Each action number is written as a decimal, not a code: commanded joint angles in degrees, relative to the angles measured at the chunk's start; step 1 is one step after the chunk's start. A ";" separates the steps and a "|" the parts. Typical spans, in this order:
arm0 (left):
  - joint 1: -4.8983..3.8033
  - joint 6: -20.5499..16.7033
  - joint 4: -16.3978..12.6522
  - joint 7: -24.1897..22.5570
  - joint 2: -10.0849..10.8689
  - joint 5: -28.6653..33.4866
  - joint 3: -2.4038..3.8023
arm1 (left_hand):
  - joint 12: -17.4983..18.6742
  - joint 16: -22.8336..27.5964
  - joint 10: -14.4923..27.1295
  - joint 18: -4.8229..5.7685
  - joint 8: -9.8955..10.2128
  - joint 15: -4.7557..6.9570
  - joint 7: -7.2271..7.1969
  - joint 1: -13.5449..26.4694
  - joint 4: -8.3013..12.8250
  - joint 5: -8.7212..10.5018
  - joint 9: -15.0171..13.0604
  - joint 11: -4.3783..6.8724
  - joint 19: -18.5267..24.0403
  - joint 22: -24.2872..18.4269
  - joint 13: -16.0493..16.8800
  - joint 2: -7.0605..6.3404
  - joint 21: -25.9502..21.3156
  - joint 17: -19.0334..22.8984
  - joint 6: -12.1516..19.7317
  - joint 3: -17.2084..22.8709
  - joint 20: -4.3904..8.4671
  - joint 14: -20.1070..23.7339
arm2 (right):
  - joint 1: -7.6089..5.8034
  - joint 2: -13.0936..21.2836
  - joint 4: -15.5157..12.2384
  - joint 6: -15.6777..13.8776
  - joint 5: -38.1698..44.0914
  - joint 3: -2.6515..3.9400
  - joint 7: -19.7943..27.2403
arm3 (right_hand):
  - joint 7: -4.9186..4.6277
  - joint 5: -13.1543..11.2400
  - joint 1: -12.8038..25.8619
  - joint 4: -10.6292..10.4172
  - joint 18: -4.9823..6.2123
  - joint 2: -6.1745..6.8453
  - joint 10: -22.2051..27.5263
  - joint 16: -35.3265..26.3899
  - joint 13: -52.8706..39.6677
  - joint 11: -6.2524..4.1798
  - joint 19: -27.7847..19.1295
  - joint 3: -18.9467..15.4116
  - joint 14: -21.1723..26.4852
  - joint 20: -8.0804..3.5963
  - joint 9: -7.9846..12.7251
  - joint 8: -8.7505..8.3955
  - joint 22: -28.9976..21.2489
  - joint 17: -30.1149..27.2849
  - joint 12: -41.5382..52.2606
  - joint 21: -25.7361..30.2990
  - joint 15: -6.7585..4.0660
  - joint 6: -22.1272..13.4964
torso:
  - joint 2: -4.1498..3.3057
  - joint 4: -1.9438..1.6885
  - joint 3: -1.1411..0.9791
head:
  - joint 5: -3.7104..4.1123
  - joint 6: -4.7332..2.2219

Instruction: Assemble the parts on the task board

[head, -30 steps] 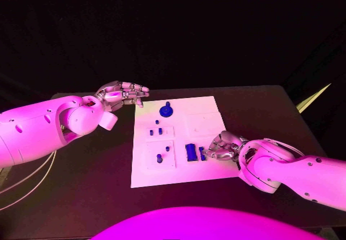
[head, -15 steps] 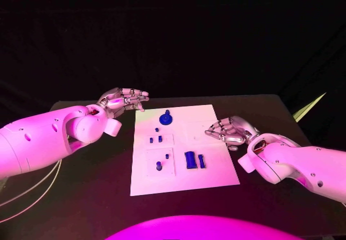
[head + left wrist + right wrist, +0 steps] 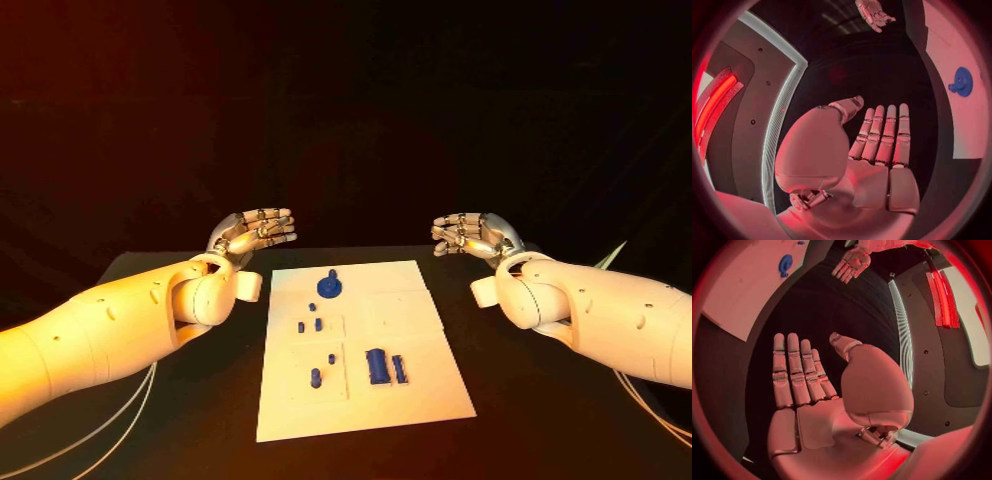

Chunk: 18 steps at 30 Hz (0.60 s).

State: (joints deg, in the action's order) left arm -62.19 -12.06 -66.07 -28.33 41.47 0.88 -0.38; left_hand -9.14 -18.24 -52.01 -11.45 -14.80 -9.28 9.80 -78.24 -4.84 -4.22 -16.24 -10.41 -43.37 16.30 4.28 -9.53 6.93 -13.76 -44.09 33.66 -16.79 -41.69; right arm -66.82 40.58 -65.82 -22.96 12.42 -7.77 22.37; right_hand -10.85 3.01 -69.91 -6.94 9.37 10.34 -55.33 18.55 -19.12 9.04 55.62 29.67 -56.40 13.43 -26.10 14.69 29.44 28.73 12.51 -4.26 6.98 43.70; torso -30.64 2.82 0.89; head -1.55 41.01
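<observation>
The white task board [image 3: 421,345] lies in the middle of the black table. On it are a round blue knob [image 3: 330,287] at the far end, several small blue pegs [image 3: 309,325] in the middle, and two upright blue blocks [image 3: 379,365] nearer me. My left hand [image 3: 257,232] is raised beyond the board's far left corner, fingers slightly curled, holding nothing. My right hand [image 3: 473,235] is raised level with it beyond the far right corner, also holding nothing. The left wrist view has the flat palm [image 3: 876,150], the board [image 3: 954,110] and the knob [image 3: 962,81]. The right wrist view has the flat palm [image 3: 811,385].
The black table [image 3: 188,400] spreads round the board on both sides. A pale pointed object [image 3: 613,255] sticks up at the table's right edge. Cables [image 3: 87,430] hang under my left arm. Each wrist view also catches the other hand, the right hand [image 3: 873,12] and the left hand [image 3: 851,262].
My right hand left the blue blocks on the board's near right part and moved to the far right, fingers opening. My left hand moved slightly. The camera shifted too.
</observation>
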 commanded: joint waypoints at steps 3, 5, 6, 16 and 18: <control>0.31 -0.87 1.77 -1.02 -1.38 0.56 0.00 | 9.14 18.24 52.01 11.45 14.80 9.28 -9.80 23.47 4.84 4.22 16.24 10.41 43.37 -16.30 -4.28 9.53 -6.93 13.76 44.09 -33.66 16.79 41.69 | -0.08 -1.34 3.05 1.52 -2.03 0.10 0.75 | 10.85 -3.01 20.70 6.94 -9.37 -10.34 55.33 -18.55 19.12 -9.04 -55.62 -29.67 56.40 -13.43 26.10 -14.69 -29.44 -28.73 -12.51 4.26 -6.98 -43.70 | 0.51 -0.15 0.02 | 0.02 -0.83; 0.32 -1.10 1.57 -1.02 -1.34 0.54 0.01 | 9.14 18.24 52.01 11.45 14.80 9.28 -9.80 24.80 4.84 4.22 16.24 10.41 43.37 -16.30 -4.28 9.53 -6.93 13.76 44.09 -33.66 16.79 41.69 | -0.02 -1.30 2.81 1.32 -2.12 0.17 0.81 | 10.85 -3.01 21.48 6.94 -9.37 -10.34 55.33 -18.55 19.12 -9.04 -55.62 -29.67 56.40 -13.43 26.10 -14.69 -29.44 -28.73 -12.51 4.26 -6.98 -43.70 | 0.48 -0.21 0.00 | 0.05 -0.96; 0.34 -1.40 1.33 -1.02 -1.30 0.53 0.01 | 9.14 18.24 52.01 11.45 14.80 9.28 -9.80 27.48 4.84 4.22 16.24 10.41 43.37 -16.30 -4.28 9.53 -6.93 13.76 44.09 -33.66 16.79 41.69 | 0.06 -1.24 2.52 1.07 -2.24 0.25 0.89 | 10.85 -3.01 23.36 6.94 -9.37 -10.34 55.33 -18.55 19.12 -9.04 -55.62 -29.67 56.40 -13.43 26.10 -14.69 -29.44 -28.73 -12.51 4.26 -6.98 -43.70 | 0.46 -0.28 -0.02 | 0.09 -1.10; 0.90 -11.47 -6.96 -1.17 0.18 0.07 0.13 | 9.14 18.24 52.01 11.45 14.80 9.28 -9.80 78.24 4.84 4.22 16.24 10.41 43.37 -16.30 -4.28 9.53 -6.93 13.76 44.09 -33.66 16.79 41.69 | 2.56 0.79 -7.57 -7.34 -6.09 3.09 3.36 | 10.85 -3.01 69.91 6.94 -9.37 -10.34 55.33 -18.55 19.12 -9.04 -55.62 -29.67 56.40 -13.43 26.10 -14.69 -29.44 -28.73 -12.51 4.26 -6.98 -43.70 | -0.32 -2.27 -0.70 | 1.23 -5.42; 1.08 -14.81 -9.70 -1.22 0.68 -0.09 0.17 | 9.14 18.24 52.01 11.45 14.80 9.28 -9.80 78.24 4.84 4.22 16.24 10.41 43.37 -16.30 -4.28 9.53 -6.93 13.76 44.09 -33.66 16.79 41.69 | 3.38 1.45 -10.89 -10.11 -7.36 4.03 4.17 | 10.85 -3.01 69.91 6.94 -9.37 -10.34 55.33 -18.55 19.12 -9.04 -55.62 -29.67 56.40 -13.43 26.10 -14.69 -29.44 -28.73 -12.51 4.26 -6.98 -43.70 | -0.43 -2.55 -0.80 | 1.40 -6.05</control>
State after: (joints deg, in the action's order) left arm -61.16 -25.17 -74.60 -29.37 42.10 1.01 -0.28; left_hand -1.42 -1.69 -5.08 -3.42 -1.57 -0.84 0.88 -18.32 0.07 -0.96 -1.81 -1.03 -4.18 1.79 0.95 -0.44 1.20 -1.68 -4.82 5.06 -1.56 -3.88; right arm -63.68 41.82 -75.33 -31.60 5.78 -3.80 25.76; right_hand -1.14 0.96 -12.89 -0.84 2.49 0.56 -5.25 1.21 -1.34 1.13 5.53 5.16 -5.29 1.39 -2.12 1.84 1.83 2.34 1.32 -0.93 0.47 4.14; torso -30.77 1.01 0.35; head -0.43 35.96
